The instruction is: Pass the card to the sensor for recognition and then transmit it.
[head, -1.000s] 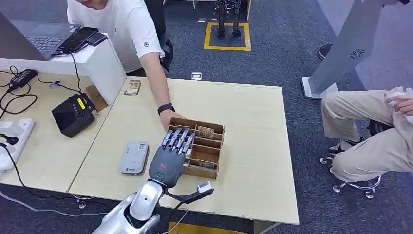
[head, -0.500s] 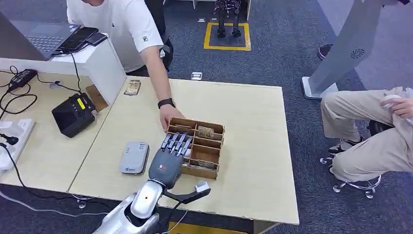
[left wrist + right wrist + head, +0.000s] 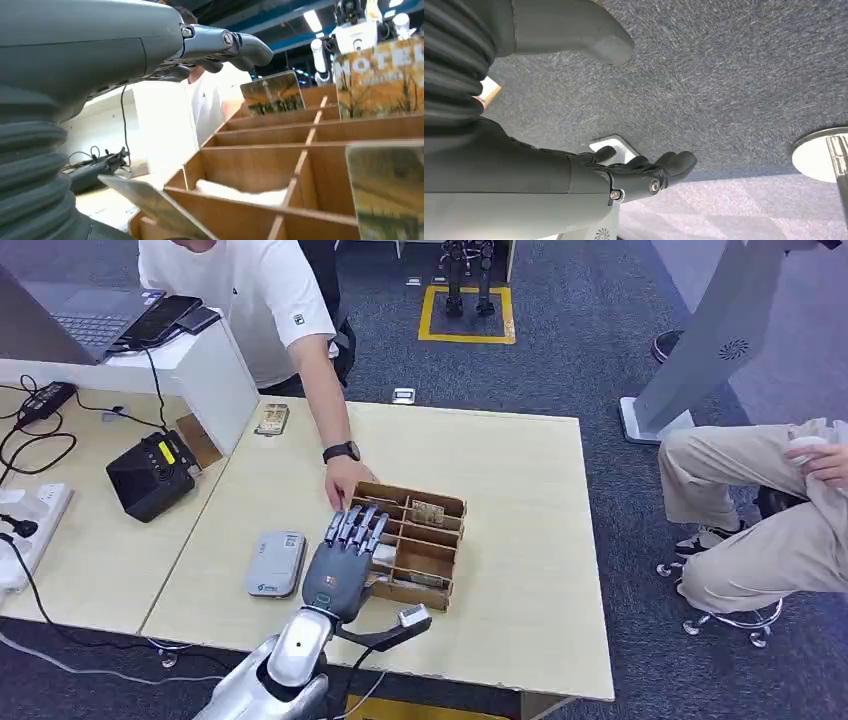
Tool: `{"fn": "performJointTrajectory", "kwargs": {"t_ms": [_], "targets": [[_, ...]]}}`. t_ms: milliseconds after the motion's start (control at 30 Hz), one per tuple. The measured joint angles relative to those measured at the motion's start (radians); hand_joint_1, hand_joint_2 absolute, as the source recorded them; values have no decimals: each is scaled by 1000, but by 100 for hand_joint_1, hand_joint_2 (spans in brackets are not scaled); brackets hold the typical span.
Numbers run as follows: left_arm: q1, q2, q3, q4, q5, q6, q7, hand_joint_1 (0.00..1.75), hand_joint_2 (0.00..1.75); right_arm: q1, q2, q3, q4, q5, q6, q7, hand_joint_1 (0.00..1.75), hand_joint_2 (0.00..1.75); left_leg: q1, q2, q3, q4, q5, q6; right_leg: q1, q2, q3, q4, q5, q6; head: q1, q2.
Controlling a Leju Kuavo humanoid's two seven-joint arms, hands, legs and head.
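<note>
Left hand (image 3: 343, 562) hovers over the card box (image 3: 425, 558), fingers apart, empty. Cards (image 3: 272, 93) look thin, stiff, slippery; I'd pinch the top edge.

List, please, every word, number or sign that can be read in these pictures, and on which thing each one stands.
"NOTE": large pale letters, cut off by the frame, on the upright card in the wooden box.
Display of the black device: lit yellow, too small to read.
Logo on the grey card reader: too small to read.
Logo on the person's white sleeve: too small to read.
Red mark on the left hand: unreadable.
</note>
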Motion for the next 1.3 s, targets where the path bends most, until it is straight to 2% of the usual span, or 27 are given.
{"fn": "performJointTrajectory", "kwargs": {"t_ms": [400, 800, 1133, 1167, 1200, 1300], "targets": [[16, -8, 52, -1, 0, 21, 3, 0, 175, 1, 0, 0, 0, -12, 0, 6, 0, 175, 0, 0, 0, 0, 0, 0, 0, 0, 0, 0, 0, 0, 0, 0], [22, -6, 56, -1, 13, -18, -77, 0, 175, 0, 0, 0, 0, -13, 0, 1, 0, 175, 0, 0, 0, 0, 0, 0, 0, 0, 0, 0, 0, 0, 0, 0], [22, -1, 56, -1, 33, -19, -96, 0, 175, 0, 0, 0, 0, -11, 0, 8, 0, 175, 0, 0, 0, 0, 0, 0, 0, 0, 0, 0, 0, 0, 0, 0], [22, 0, 56, -1, 34, -19, -97, 40, 175, 0, 0, 0, 0, -11, 0, 8, 0, 175, 0, 0, 0, 0, 0, 0, 0, 0, 0, 0, 0, 0, 0, 0], [22, 0, 56, -1, 34, -19, -97, 175, 175, 0, 0, 0, 0, -11, 0, 8, 0, 175, 0, 0, 0, 0, 0, 0, 0, 0, 0, 0, 0, 0, 0, 0], [22, 2, 56, -1, 44, -9, -98, 175, 175, 0, 0, 0, 0, -12, 0, 7, 0, 175, 0, 0, -1, 0, 0, 0, 0, 0, 0, 0, 0, 0, 0, 0]]}}
